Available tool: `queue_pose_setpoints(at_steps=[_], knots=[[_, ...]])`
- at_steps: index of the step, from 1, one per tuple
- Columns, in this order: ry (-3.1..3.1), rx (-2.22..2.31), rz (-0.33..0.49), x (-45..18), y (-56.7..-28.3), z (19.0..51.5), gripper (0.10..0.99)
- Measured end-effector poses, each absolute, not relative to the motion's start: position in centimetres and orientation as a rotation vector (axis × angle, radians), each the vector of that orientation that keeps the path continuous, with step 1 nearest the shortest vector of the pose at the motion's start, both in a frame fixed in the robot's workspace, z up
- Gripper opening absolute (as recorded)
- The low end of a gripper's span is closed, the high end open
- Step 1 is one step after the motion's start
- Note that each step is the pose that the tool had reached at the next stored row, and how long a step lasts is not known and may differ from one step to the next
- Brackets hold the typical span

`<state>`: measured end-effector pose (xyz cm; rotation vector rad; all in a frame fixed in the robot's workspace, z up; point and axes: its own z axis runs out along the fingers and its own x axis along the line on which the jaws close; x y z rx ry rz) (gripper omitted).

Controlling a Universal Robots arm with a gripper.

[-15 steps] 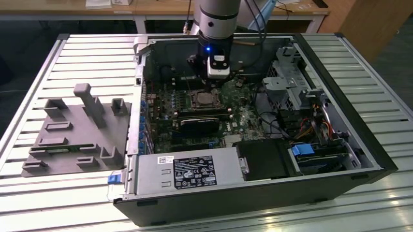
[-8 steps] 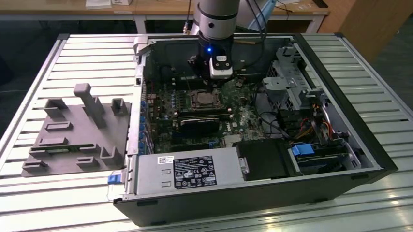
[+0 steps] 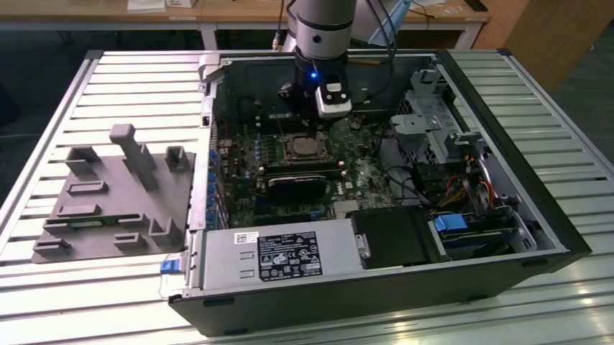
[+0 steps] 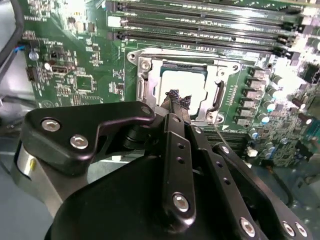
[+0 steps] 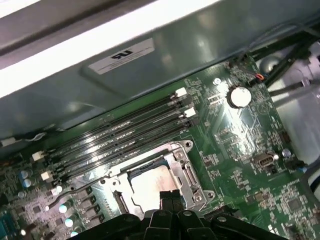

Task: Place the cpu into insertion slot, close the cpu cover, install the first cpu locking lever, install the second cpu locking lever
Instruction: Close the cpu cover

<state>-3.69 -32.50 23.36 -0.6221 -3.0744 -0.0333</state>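
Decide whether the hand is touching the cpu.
Cannot tell. In the second wrist view the hand overlaps the cpu and covers part of its silver top, hiding any contact or gap between them.

computer case [image 3: 384, 302]: 1 | motherboard [image 4: 80, 65]: 1 | cpu [image 4: 189, 82]: 1 | cpu cover [image 4: 221, 75]: 1 | memory slots [image 5: 125, 131]: 8 | coin battery [image 5: 239, 96]: 1 | power supply [image 3: 278, 255], near side: 1 | grey fixture tray [image 3: 96, 208], exterior view's left of case: 1 | robot arm [image 3: 321, 29]: 1
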Motion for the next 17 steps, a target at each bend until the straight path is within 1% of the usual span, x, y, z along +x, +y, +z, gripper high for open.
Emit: queue_pose_setpoints(at_steps=[8,17], knots=[[-3.101,-0.459,-0.046,-3.69,-32.50,23.30,0.106],[-3.148,-0.378,-0.060,-3.70,-32.50,23.26,0.106]])
